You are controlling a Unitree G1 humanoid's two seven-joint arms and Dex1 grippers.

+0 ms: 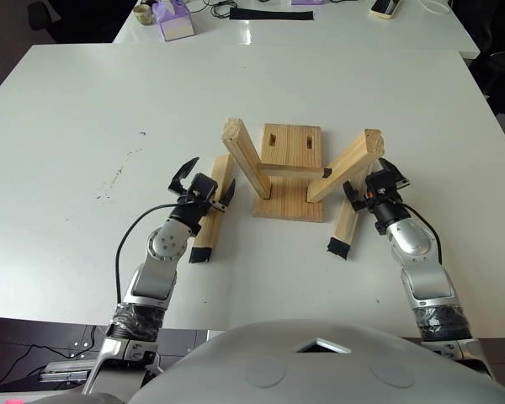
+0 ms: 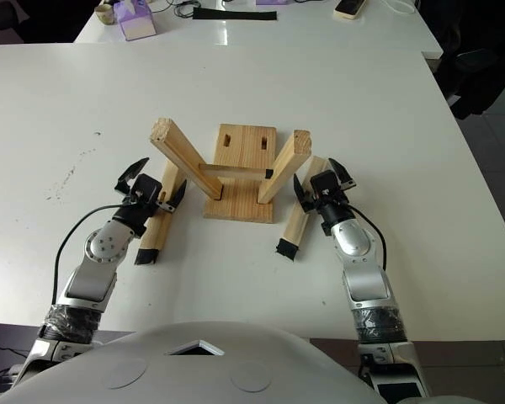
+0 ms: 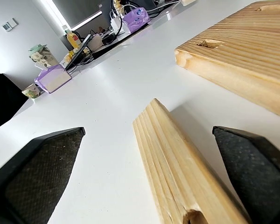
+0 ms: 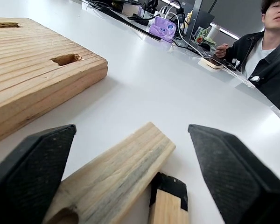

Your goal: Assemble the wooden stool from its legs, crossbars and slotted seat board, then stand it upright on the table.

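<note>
Both claws are open. The left claw [image 1: 205, 183] straddles the left loose leg [image 1: 204, 237], jaws either side, and we see no contact. The right claw [image 1: 373, 182] straddles the right loose leg [image 1: 345, 225] the same way. The seat board [image 1: 290, 206] lies flat mid-surface [image 1: 84, 109]. 2 standing legs [image 1: 246, 157], joined by 1 crossbar [image 1: 290, 171], are planted in its near end. 2 free slots [image 1: 271, 140] sit at its far end.

Step in hand, we judge: grasp the loose legs for those 2 slots. To do it well:
- Close square on the long flat faces, not the corners.
- Grip near the middle so the leg does not swing.
- Lift clear before turning it upright.
- Line the end up with the slot and press straight down.
- Mind the planted pair, which looks easy to knock.

Materials:
- Wood: pale, straight-grained, square-section, sharp-edged, rigid.
- Black caps [image 1: 200, 254] on the loose legs' near ends.
- Slot rims [image 3: 209, 44]: rough-cut and splintery.
- Pads [image 3: 39, 168]: dark, finely textured, wedge-shaped.
- Surface: white, smooth, glossy, probably slippery.
</note>
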